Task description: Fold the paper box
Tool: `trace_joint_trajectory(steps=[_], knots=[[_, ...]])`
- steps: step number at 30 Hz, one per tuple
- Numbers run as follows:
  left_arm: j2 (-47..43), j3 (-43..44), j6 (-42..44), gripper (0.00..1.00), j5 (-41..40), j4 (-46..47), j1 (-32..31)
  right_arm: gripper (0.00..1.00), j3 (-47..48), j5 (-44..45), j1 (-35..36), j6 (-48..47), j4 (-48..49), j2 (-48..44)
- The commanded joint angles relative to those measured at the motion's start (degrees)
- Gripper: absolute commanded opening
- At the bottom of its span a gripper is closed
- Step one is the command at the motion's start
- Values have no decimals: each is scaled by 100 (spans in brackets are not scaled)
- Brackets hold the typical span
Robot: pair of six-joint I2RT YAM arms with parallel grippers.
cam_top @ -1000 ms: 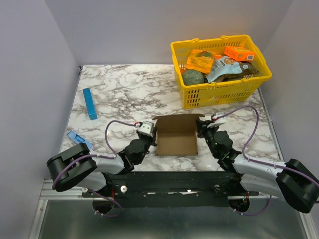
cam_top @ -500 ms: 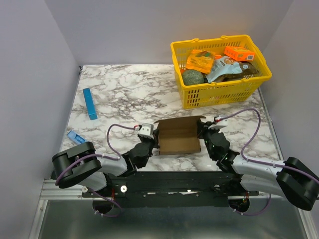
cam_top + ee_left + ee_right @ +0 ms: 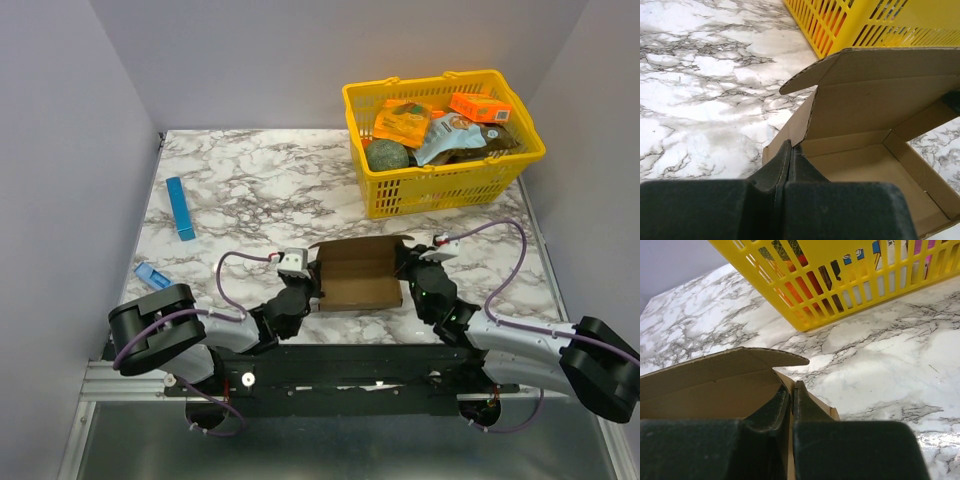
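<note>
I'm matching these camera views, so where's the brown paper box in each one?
Top external: paper box low centre of the picture.
Left wrist: paper box fills the right side.
Right wrist: paper box at lower left.
Shared landmark: yellow basket behind it.

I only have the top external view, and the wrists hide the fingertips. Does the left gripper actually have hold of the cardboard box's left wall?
Observer: Yes. The left wrist view shows the left gripper shut on the top edge of the left wall of the paper box, with the cardboard running in between the fingertips.
Operator: And the right side?
Observer: The right wrist view shows the right gripper closed on the right wall, one finger inside the box and one outside.
</note>
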Motion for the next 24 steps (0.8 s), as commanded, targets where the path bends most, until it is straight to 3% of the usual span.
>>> trace_joint_trajectory(steps=[1,24], knots=[[244,202,-523,0,429,-664,-218,10,-21,-146,242,461,-970,336],[78,634,-892,0,332,-1253,-218,10,147,127,427,637,-1172,644]])
